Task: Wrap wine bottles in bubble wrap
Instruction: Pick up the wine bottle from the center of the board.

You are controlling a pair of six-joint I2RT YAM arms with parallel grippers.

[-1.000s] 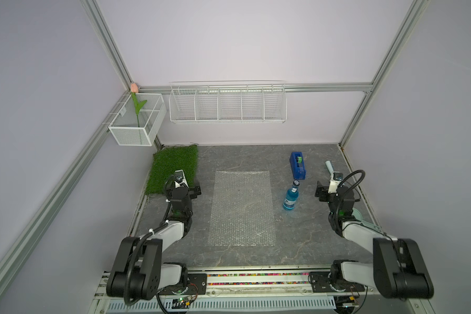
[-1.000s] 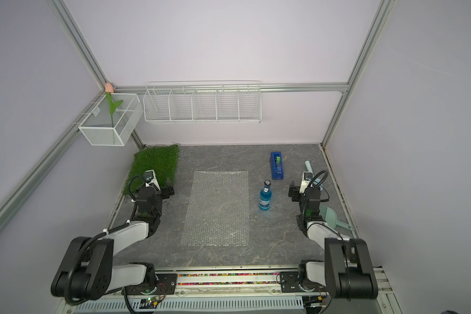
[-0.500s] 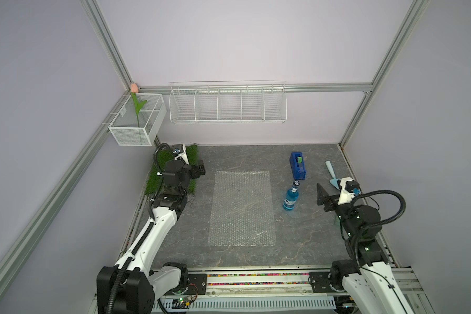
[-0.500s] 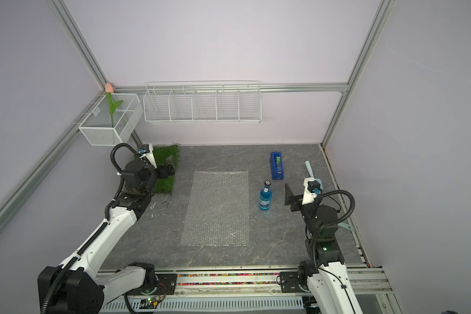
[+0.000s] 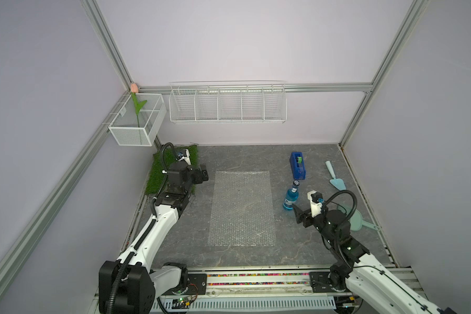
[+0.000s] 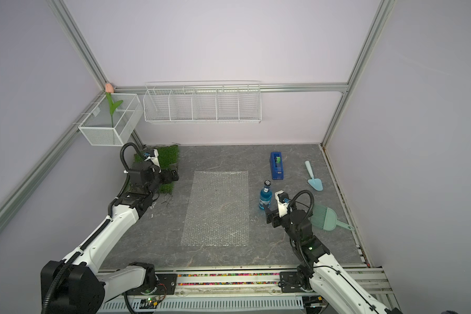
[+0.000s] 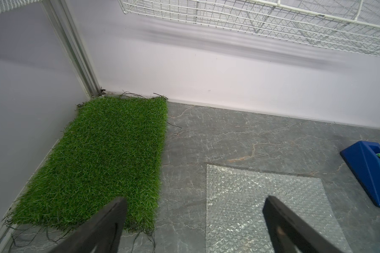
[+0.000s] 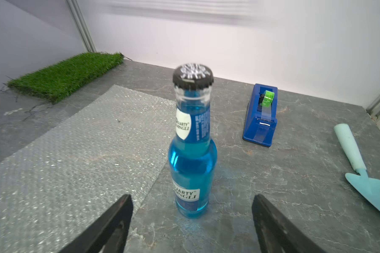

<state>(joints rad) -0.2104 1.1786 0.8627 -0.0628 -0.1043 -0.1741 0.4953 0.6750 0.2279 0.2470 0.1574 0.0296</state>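
The wine bottle (image 8: pixel 192 166) stands upright on the grey desk (image 8: pixel 294 175). It is clear glass filled with bright blue liquid, with a narrow neck, a dark crimped cap, and white labels with dark print on neck and body. Just left of it, not touching, the bubble wrap (image 5: pixel 242 209) lies flat, a clear rectangular sheet with its long side running near to far.

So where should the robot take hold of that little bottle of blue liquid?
Probably the wide lower body of the small clear bottle of blue liquid, below its narrow neck. It stands upright, so a level approach from the robot's side fits; the open right end effector faces it there.
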